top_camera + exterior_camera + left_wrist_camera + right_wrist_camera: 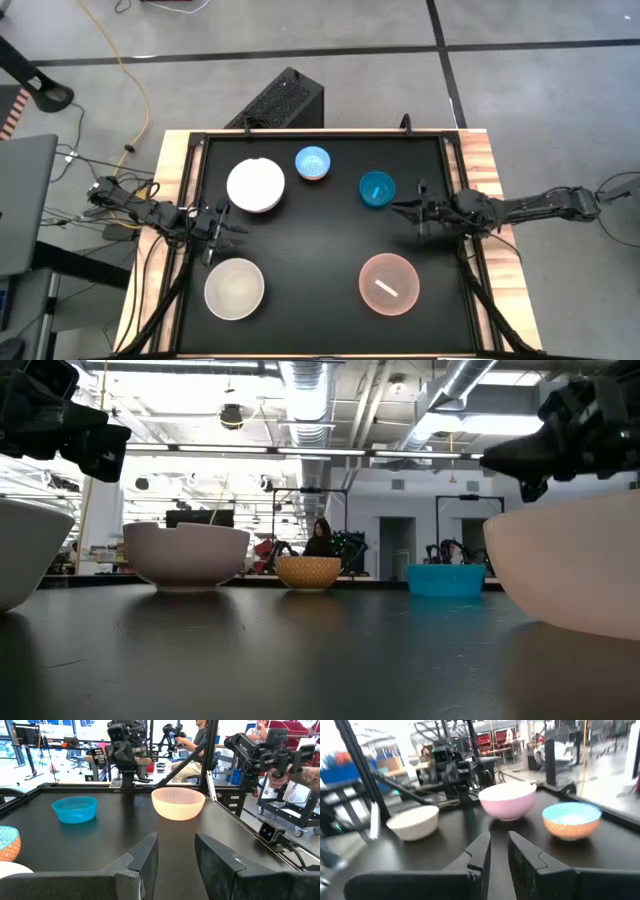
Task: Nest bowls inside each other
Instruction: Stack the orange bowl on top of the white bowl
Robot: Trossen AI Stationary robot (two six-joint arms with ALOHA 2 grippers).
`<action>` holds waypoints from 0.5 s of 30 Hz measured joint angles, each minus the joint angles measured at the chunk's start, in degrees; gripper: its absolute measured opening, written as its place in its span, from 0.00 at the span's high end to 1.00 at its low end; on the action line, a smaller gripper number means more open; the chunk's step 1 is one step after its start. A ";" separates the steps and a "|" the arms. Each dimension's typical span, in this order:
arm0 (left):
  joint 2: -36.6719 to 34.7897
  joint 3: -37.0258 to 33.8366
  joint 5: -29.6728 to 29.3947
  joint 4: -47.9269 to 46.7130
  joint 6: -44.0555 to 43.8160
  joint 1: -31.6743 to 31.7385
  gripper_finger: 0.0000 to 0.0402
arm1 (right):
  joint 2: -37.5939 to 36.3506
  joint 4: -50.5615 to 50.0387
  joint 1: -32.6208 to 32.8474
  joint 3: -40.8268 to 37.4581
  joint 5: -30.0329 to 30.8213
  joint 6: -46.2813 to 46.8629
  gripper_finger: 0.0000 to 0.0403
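Five bowls stand apart on their bases on the black table [320,250]. A white bowl [255,185] with a pinkish outside [507,800] and a light blue bowl [313,162] with an orange outside [571,820] are far left of centre. A teal bowl [377,189] is far right, a cream bowl [234,288] near left and a pink bowl [388,283] near right. My left gripper [175,865] hovers open at the left edge, between white and cream bowls. My right gripper [499,855] hovers at the right edge beside the teal bowl, its fingers slightly apart and empty.
A raised black rim [196,150] with wooden borders frames the table. Bare black surface lies in the middle between the bowls [320,230]. Beyond the table is a workshop with other equipment and a seated person [322,538] far off.
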 joint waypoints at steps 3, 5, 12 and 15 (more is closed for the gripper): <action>0.00 -0.01 0.00 0.00 0.00 0.01 0.71 | 1.97 -0.18 0.34 3.82 -0.18 12.03 0.80; 0.00 -0.02 -0.02 0.00 0.01 0.01 0.71 | 4.56 -1.49 0.74 7.36 -6.39 13.38 0.80; 0.00 -0.01 -0.03 -0.02 0.01 0.01 0.71 | 21.51 -16.92 10.50 23.77 -5.72 18.95 0.82; 0.02 -0.01 -0.03 -0.01 0.01 0.00 0.71 | 30.47 -33.12 13.82 34.42 -3.03 21.68 0.82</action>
